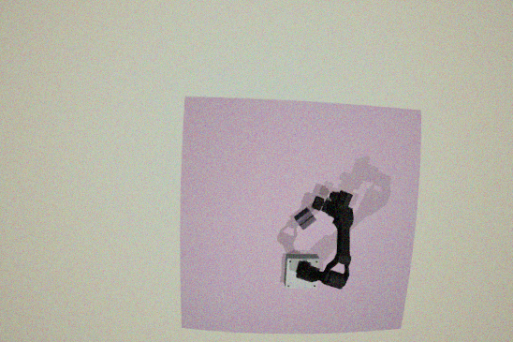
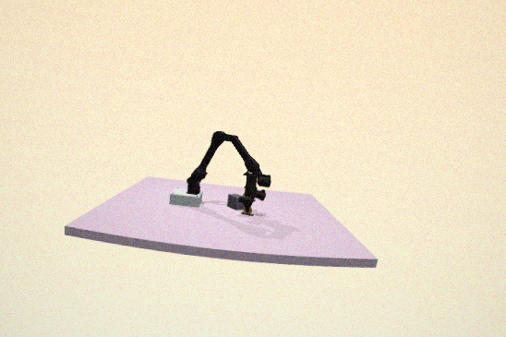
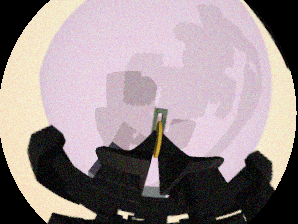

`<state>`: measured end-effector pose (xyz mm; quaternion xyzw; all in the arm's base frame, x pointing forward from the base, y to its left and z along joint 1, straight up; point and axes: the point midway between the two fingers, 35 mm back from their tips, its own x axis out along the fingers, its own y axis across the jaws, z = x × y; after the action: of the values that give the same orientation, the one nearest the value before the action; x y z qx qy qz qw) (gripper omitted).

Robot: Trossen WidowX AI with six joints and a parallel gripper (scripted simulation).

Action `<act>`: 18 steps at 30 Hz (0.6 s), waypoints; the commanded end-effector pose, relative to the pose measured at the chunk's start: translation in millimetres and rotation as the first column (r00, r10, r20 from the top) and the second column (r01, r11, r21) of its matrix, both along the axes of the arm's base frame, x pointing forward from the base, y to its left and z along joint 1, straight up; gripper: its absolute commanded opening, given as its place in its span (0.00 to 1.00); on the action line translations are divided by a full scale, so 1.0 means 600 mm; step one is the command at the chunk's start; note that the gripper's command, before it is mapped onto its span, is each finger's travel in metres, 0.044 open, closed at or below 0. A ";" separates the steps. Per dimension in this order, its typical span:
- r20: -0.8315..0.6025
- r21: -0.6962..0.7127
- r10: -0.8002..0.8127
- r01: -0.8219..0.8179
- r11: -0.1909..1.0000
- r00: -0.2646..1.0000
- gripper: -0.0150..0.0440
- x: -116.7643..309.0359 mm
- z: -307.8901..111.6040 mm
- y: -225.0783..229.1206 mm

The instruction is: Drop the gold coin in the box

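Note:
My gripper (image 2: 247, 209) (image 3: 156, 133) points down at the dark-green holder (image 2: 245, 214) (image 3: 165, 120) and is shut on the gold coin (image 2: 248, 210) (image 3: 158, 144). The coin stands on edge between the fingertips, seen as a thin gold strip in the wrist view. It is low in or just over the holder; which of the two I cannot tell. The closed grey box (image 1: 305, 218) (image 2: 234, 201) stands close by, with the dark slot line across its lid in the top view. The arm hides the coin and holder in that view.
The arm's pale base block (image 1: 295, 280) (image 2: 185, 199) stands on the pink table top (image 1: 225, 181) (image 2: 138, 220), a short way from the box. The arm arches from the base to the holder. Its shadows fall over the table around the holder and box.

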<state>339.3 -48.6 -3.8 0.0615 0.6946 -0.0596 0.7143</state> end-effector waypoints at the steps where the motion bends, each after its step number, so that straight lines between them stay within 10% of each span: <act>1: 0.007 -0.005 -0.005 0.005 1.000 1.000 0.25 0.004 0.018 -0.002; 18: 0.007 -0.005 -0.005 0.005 1.000 1.000 0.25 0.005 0.089 -0.001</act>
<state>341.7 -48.6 37.9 0.0611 0.6945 -0.0593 0.7145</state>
